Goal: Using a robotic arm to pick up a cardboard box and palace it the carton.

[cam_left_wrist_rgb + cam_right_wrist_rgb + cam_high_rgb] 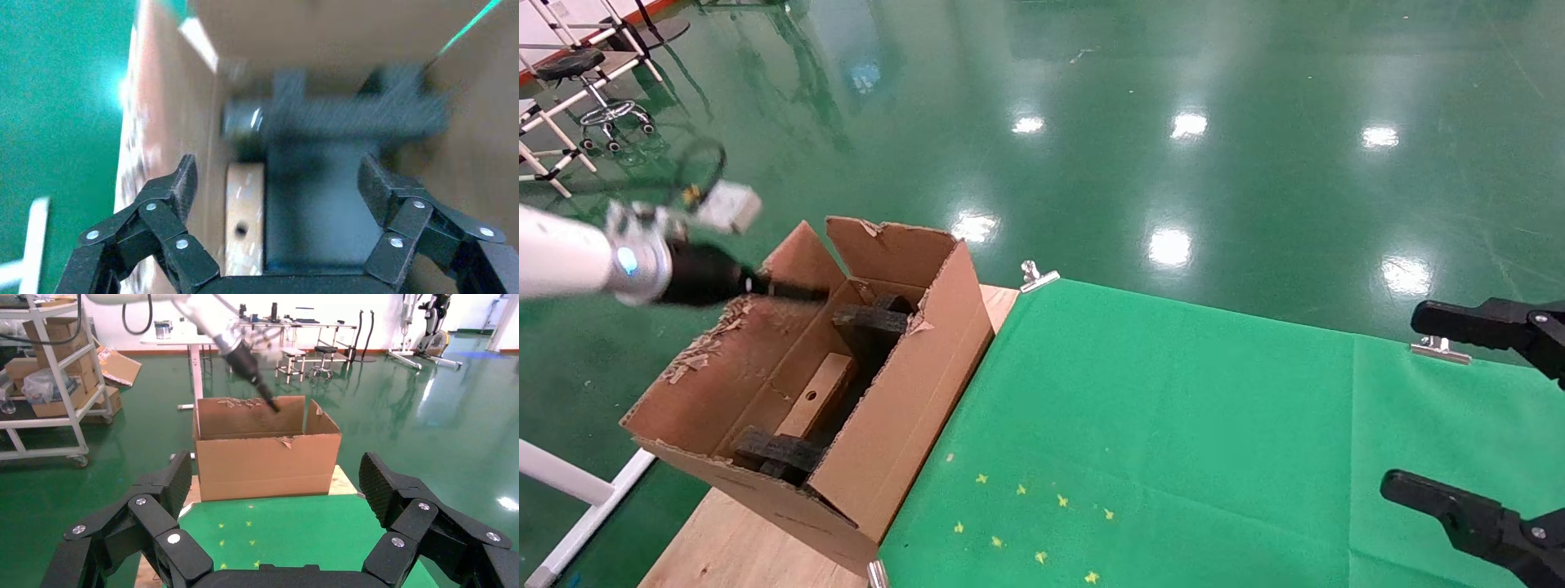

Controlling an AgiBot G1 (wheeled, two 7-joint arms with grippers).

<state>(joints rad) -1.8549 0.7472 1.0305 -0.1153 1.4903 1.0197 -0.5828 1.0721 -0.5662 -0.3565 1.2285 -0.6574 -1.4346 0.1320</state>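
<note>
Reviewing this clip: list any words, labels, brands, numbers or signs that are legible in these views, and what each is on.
No legible text in any view.
Cardboard box lying in the carton: a round hole shows, no readable print or mark.
Carton: plain brown outer walls, nothing printed that can be read.
Green cloth: small yellow star-shaped marks, not characters.
Left gripper and right gripper: no markings.

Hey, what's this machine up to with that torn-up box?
The robot is packing. The small cardboard box already lies inside the carton, between black foam blocks. The left gripper hangs over the carton's open top with its jaws open and empty. The right gripper waits open, off to the side above the green cloth.
</note>
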